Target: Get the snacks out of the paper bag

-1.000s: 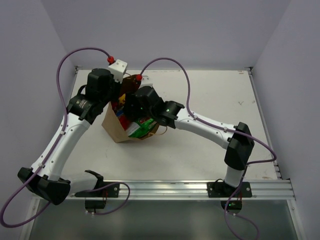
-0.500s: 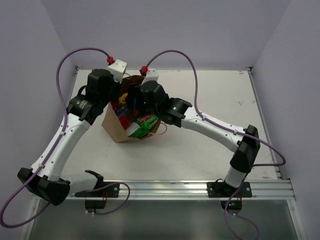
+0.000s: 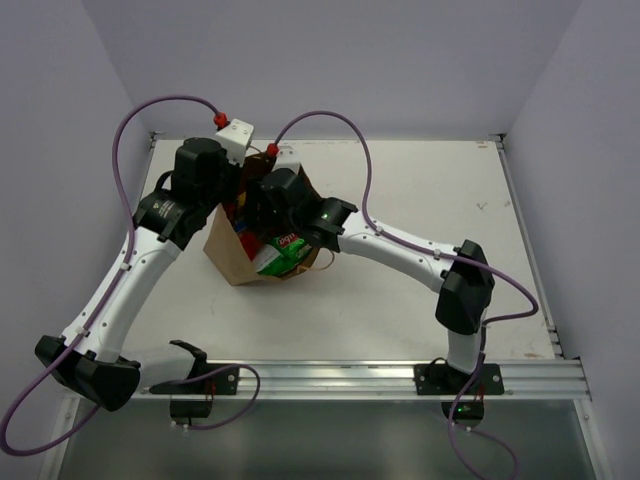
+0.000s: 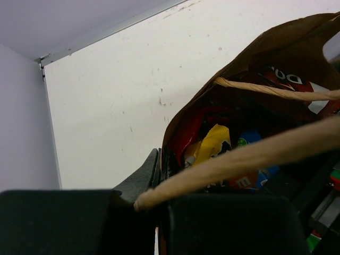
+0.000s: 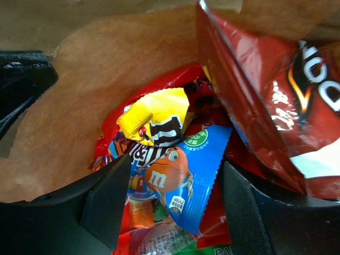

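The brown paper bag [image 3: 232,256] lies tilted on the table with its mouth open, and snacks show inside. My left gripper [image 4: 161,166] is shut on the bag's rim [image 4: 249,58], with a paper handle [image 4: 249,156] crossing in front of it. My right gripper [image 5: 175,207] is open inside the bag mouth, its fingers [image 5: 106,204] on either side of a blue candy packet [image 5: 186,175]. A yellow candy packet [image 5: 154,117] lies just beyond it. A red Doritos bag [image 5: 276,95] stands to the right. A green-white chip bag [image 3: 280,260] shows at the bag's mouth.
The white table [image 3: 430,190] extends right of the bag, with purple walls at the back and sides. Purple cables [image 3: 330,125] arch above both wrists. A metal rail [image 3: 350,378] runs along the near edge by the arm bases.
My right wrist swung right and back, then returned left over the bag mouth; its elbow has shifted left. The left arm and the bag have not moved.
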